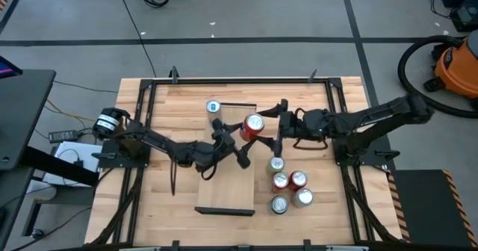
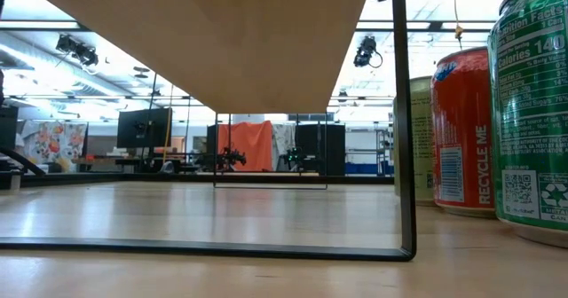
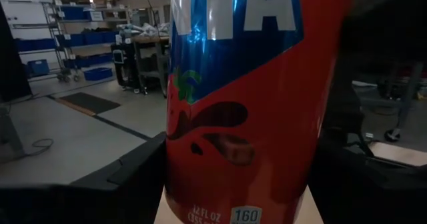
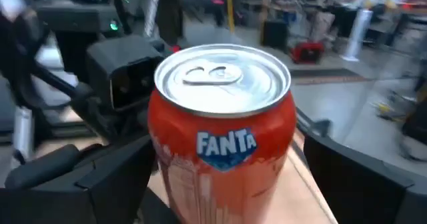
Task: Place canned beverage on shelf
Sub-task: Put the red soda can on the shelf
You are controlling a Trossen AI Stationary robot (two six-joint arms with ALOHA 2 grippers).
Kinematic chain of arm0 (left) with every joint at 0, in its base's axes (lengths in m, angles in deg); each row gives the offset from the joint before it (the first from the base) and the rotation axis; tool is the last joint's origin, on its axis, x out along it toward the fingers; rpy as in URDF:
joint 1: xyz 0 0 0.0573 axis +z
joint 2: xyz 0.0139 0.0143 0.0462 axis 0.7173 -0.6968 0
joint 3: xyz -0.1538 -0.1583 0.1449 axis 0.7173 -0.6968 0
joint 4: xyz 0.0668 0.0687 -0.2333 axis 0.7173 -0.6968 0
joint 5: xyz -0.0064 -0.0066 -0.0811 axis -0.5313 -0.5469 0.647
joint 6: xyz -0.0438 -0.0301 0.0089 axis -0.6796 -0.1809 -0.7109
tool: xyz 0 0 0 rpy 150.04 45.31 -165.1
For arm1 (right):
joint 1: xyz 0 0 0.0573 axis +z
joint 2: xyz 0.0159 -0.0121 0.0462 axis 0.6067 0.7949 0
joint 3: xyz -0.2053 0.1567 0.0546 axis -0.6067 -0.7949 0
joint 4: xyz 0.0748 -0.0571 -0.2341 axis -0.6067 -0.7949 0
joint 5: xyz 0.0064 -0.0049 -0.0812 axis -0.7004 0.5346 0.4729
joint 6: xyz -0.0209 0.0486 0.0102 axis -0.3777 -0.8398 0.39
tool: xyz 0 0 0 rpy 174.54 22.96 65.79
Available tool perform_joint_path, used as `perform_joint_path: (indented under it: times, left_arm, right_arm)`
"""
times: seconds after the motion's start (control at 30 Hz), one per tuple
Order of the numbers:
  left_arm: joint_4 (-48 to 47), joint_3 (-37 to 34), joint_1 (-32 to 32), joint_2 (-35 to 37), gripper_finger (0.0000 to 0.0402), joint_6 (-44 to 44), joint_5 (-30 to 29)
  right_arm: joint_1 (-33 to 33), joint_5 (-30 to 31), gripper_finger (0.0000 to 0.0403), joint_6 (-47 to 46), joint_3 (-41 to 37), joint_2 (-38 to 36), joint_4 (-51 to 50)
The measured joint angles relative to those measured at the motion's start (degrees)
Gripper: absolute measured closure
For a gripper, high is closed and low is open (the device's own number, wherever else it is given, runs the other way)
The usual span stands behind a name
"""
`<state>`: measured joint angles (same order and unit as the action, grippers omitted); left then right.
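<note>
Gripping the red can (image 1: 253, 125) upright over the shelf (image 1: 224, 191), the left hand (image 1: 233, 135) readied a handover; the right hand (image 1: 278, 126) flanked it, open to take it.

You see a red can (image 4: 223, 137) of glossy painted metal with a bare, brushed-silver lid; the cans beside the shelf (image 2: 461, 129) share the same shiny printed skin. The shelf (image 1: 228, 180) is pale, smooth, matt wood carried on thin dark metal trim (image 2: 404, 121), and the tabletop (image 1: 160, 206) beneath is light slatted wood with a faint sheen. Your left gripper (image 1: 237, 140) and right gripper (image 1: 278, 128) look like matt black plastic.
</note>
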<state>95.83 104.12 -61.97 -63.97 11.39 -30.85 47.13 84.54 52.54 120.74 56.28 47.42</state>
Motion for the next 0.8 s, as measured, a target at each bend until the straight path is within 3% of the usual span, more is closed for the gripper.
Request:
perform_joint_path:
  times: [0.3,0.53,0.8]
  left_arm:
    - [0.6,0.0,-0.6,0.0,0.0082,1.2,0.1]
    - [-1.2,0.1,-0.8,0.0,0.0065,0.6,0.7]
    - [-6.4,0.0,-3.9,2.1,0.0028,0.5,1.6]
  right_arm:
    - [-1.8,-3.9,0.0038,3.6,-0.5,6.2,10.3]
    - [-2.2,-5.6,0.0096,3.8,-0.5,5.5,7.8]
    - [-4.3,-12.1,0.0083,3.0,-0.5,1.4,1.6]
